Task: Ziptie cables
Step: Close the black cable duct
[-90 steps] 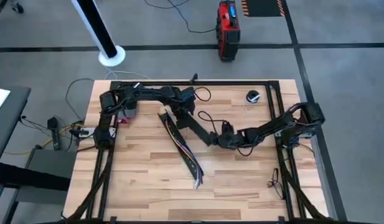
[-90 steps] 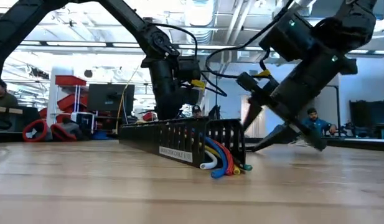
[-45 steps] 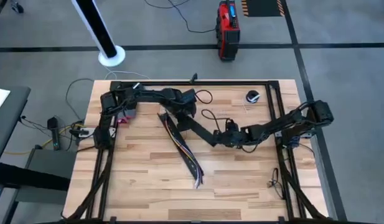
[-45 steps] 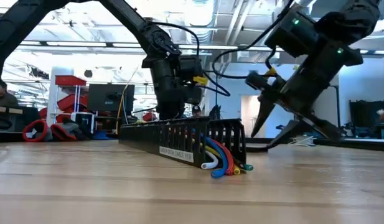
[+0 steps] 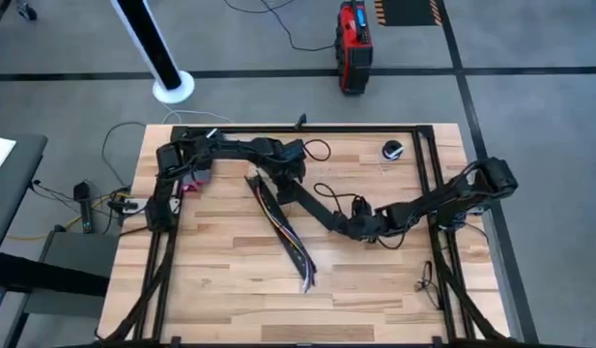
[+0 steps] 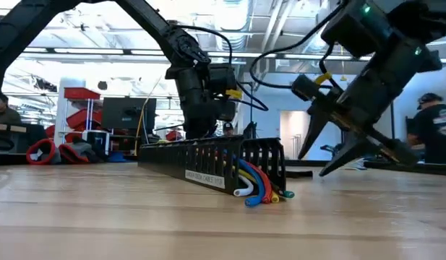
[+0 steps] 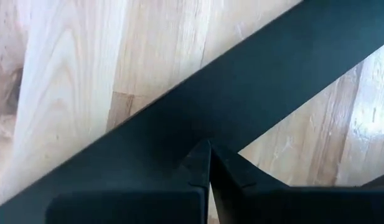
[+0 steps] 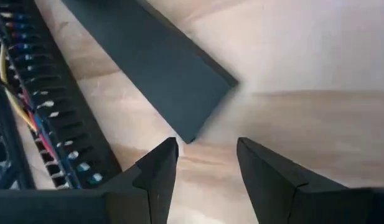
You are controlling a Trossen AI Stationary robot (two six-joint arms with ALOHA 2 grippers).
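Note:
The cables (image 5: 286, 235) lie inside a long black slotted channel (image 5: 278, 227) that rests flat on the wooden table. Their coloured ends (image 6: 259, 189) stick out of its near end. A flat black strip (image 5: 322, 208) lies on the table, slanting from the channel's far end toward the right. My left gripper (image 5: 293, 186) is shut and stands over the strip's far end. My right gripper (image 5: 356, 229) is open at the strip's near end (image 8: 195, 127). That end lies just beyond its fingertips (image 8: 160, 155), and nothing is between them. My left gripper comes from above with its fingers pointing down. Its shut fingertips (image 7: 204, 155) rest on the flat face of the black strip (image 7: 254, 81), near the strip's far end. The strip lies flat on the table under them.
A small round black object (image 5: 392, 150) sits at the far right of the table. A thin black cord (image 5: 326, 179) loops between the arms. Black frame rails (image 5: 438, 242) run along the table's edges. Bare wood lies near and left of the channel (image 5: 220, 271).
My right gripper has moved toward the table's right and a little toward its near edge, away from the channel. The channel and cables have stayed where they were.

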